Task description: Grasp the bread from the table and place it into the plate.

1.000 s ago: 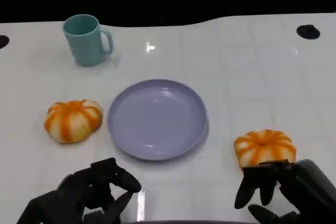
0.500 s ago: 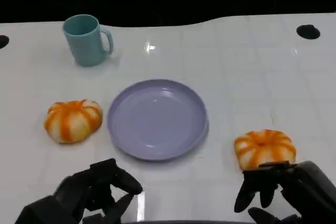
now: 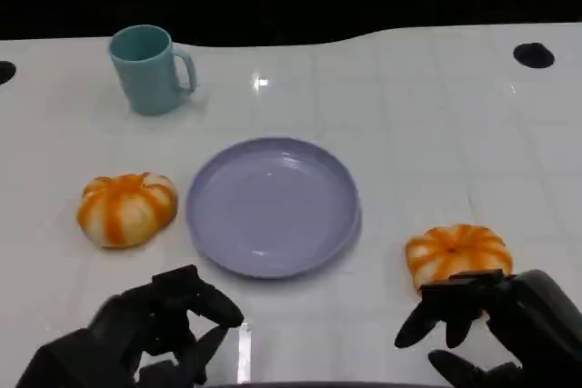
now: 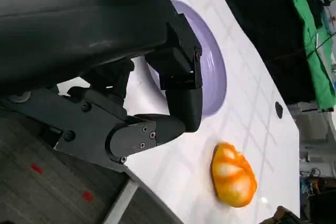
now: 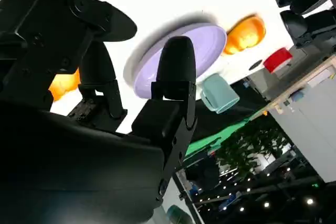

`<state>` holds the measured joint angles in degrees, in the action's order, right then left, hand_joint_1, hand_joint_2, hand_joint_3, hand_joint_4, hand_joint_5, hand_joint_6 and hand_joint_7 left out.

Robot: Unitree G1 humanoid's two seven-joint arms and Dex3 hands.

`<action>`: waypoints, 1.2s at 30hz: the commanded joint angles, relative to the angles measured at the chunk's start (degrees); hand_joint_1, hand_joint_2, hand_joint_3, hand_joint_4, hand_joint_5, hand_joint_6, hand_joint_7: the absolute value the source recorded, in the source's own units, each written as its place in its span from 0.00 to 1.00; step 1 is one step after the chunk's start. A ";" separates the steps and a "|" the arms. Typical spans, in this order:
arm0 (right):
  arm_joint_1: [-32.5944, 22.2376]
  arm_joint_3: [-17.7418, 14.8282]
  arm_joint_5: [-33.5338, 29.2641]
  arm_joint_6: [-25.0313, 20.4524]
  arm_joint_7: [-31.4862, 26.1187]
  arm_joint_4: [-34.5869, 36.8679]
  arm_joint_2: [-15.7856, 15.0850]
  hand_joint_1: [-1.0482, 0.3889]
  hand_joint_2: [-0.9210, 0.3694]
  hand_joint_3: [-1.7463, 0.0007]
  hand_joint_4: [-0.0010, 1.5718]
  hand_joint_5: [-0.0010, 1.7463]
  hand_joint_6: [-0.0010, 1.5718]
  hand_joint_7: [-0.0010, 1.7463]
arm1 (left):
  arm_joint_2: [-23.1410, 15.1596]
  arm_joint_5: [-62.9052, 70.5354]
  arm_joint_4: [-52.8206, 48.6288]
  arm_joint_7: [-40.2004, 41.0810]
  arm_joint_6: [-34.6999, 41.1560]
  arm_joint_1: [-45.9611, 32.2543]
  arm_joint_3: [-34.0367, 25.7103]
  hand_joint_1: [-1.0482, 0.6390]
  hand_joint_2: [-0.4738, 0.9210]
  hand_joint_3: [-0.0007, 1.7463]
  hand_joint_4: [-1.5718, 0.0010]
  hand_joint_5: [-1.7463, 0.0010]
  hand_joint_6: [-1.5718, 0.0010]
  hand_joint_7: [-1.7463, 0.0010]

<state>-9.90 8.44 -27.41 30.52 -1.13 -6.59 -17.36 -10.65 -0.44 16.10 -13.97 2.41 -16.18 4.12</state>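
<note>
Two orange-and-white round breads lie on the white table: one [image 3: 126,209] left of the lilac plate [image 3: 273,206], the other [image 3: 457,254] to its right. The plate holds nothing. My right hand [image 3: 496,326] hovers just on the near side of the right bread, fingers apart and holding nothing; its knuckles hide that bread's near edge. In the right wrist view that bread [image 5: 65,85] shows between the fingers [image 5: 176,72], with the plate [image 5: 207,45] and the other bread [image 5: 245,34] beyond. My left hand [image 3: 159,324] hangs nearly closed near the table's front edge, in front of the plate [image 4: 215,72].
A teal mug [image 3: 150,68] stands at the back left, well behind the left bread. A small black hole [image 3: 534,54] marks the table's far right. Bare white table lies between the plate and each bread.
My right hand's fingers have spread slightly to the left in front of the right bread. The left hand has shifted a little. The breads, plate and mug have not moved.
</note>
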 commanded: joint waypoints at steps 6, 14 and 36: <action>-1.22 -1.13 -0.80 -6.83 1.90 -6.66 -0.40 0.57 0.28 0.70 0.27 0.48 0.38 0.23 | -1.08 0.82 -0.59 -0.09 0.51 0.65 -0.47 0.41 0.93 0.39 0.52 0.00 0.60 0.24; -3.03 -3.26 -5.26 -13.69 5.89 -15.25 -2.69 0.52 0.15 0.90 0.08 0.38 0.27 0.12 | -0.36 -0.26 -0.12 -0.20 0.50 0.21 -0.24 0.41 0.94 0.37 0.52 0.00 0.62 0.23; 6.07 -0.83 -23.28 -25.49 16.71 -16.30 -9.01 0.59 0.22 0.99 0.01 0.37 0.24 0.04 | 0.41 0.28 0.95 0.59 3.49 1.45 0.55 0.42 0.97 0.33 0.57 0.00 0.63 0.23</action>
<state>-5.33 6.64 -49.70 5.52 15.23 -25.00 -25.56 -10.02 -0.36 16.44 -13.91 5.33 -14.80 5.01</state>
